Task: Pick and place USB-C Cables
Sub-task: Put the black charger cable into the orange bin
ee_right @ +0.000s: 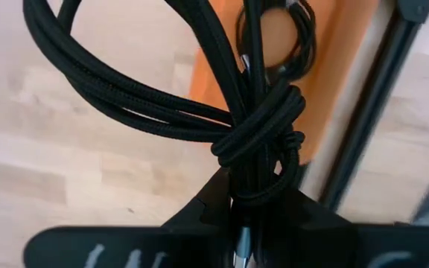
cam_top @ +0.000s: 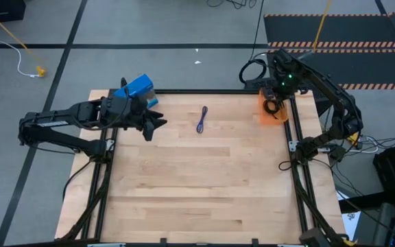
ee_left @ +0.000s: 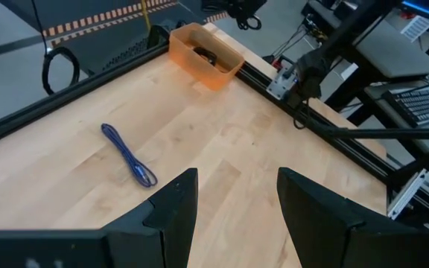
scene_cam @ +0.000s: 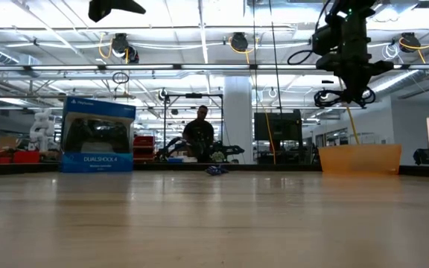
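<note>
We are holding the right gripper (ee_right: 263, 212) above the orange bin (cam_top: 277, 115) at the table's two o'clock corner, its fingers clenching a knotted black USB-C cable (ee_right: 259, 141) that is dangling over the bin. A second black cable (ee_left: 205, 55) is lying inside the bin. The purple-blue USB-C cable (cam_top: 202, 119) is lying on the wooden table (cam_top: 197, 192) toward twelve o'clock. Our left gripper (ee_left: 233, 205) is hovering at ten o'clock, fingers spread and holding nothing, near the blue DualShock 4 box (cam_top: 137, 88).
</note>
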